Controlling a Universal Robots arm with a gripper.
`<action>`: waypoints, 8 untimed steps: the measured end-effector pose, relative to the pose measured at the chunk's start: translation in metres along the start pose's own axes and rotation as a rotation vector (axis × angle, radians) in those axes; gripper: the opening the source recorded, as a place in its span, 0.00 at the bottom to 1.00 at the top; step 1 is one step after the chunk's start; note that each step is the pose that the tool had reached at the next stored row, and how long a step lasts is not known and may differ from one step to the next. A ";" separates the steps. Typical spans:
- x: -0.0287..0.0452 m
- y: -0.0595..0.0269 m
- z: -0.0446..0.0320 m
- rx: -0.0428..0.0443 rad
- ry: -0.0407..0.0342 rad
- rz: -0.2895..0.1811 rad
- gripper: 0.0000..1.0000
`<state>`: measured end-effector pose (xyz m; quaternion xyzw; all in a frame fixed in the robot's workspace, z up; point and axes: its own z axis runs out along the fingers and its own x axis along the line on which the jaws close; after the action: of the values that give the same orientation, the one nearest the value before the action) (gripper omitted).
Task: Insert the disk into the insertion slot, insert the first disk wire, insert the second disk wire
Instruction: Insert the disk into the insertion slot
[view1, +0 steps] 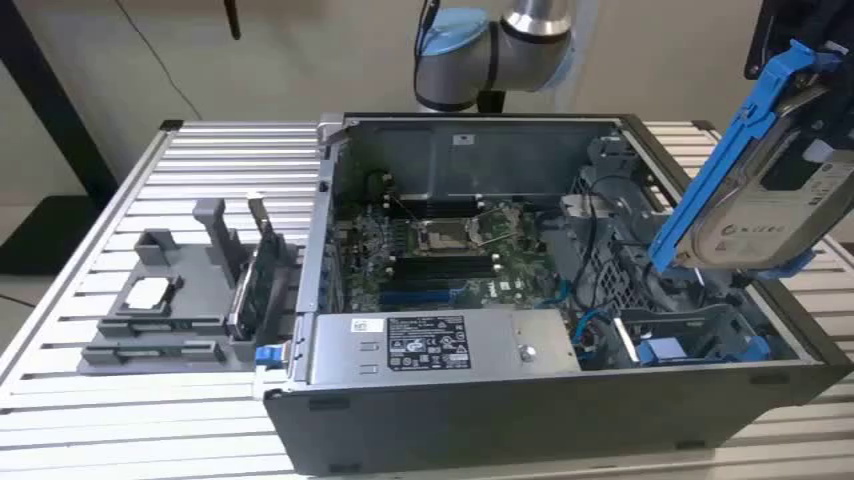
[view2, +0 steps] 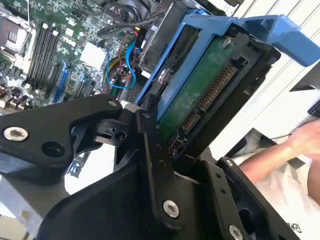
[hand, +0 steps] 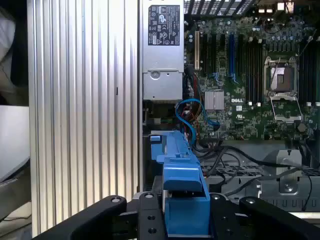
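Gripping the disk (view1: 767, 200) by its blue carrier, my claw (hand: 186, 220) clenched on the frame. Disk hangs tilted above the open case (view1: 467, 130), at the exterior view's right, apart from the insertion slot (view1: 694, 335) below it. My judgement: square the carrier to the slot's blue tabs, enter level, and stay clear of the blue cables (hand: 192, 111) nearby

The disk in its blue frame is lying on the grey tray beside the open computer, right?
Not quite. The disk in its blue frame is held up in the tool over the open computer, not lying on the grey tray. The exterior view shows it.
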<state>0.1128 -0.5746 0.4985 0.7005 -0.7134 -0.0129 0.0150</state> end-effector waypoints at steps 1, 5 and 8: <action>0.0000 0.0000 0.0000 0.0000 0.0001 0.000 0.33; 0.0000 0.0000 0.0000 0.0000 0.0013 0.000 0.33; 0.0000 0.0000 0.0000 0.0000 0.0016 0.000 0.33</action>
<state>0.1128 -0.5745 0.4986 0.7005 -0.7134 -0.0123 0.0155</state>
